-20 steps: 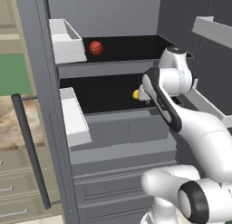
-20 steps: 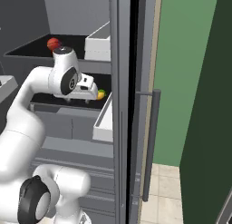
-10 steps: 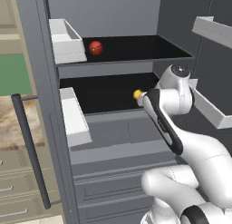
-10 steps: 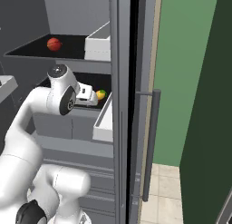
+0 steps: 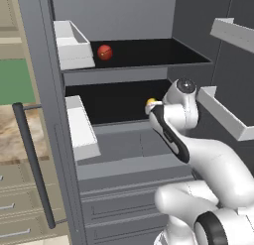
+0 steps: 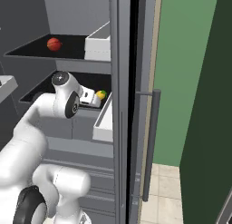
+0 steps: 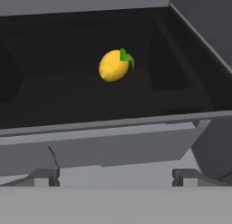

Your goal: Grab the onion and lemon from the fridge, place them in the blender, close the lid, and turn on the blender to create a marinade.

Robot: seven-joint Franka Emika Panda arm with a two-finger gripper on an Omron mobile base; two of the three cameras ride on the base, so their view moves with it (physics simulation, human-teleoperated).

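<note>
green wall point(image 6: 190, 78): right of the open cabinet | tiled floor point(image 6: 167, 191): pale, below it | drawers point(image 5: 15, 214): beige, grey handles, lower left | marbled tabletop point(image 5: 12, 140): above the drawers

Fridge point(image 5: 44, 65) stands open, dark shelves inside. Onion point(image 5: 104, 52) sits on upper shelf, just right of white door bin point(image 5: 69, 43). Lemon point(image 5: 151, 101) on lower shelf, in full view of hand camera; yellow with green leaf. White arm point(image 5: 198, 154) rises from lower right, hand reaching into lower shelf toward lemon. Gripper tips apart, not touching fruit. Second white bin point(image 5: 82, 130) on door below. Long dark bar handle point(image 5: 32, 159) at left.
</note>
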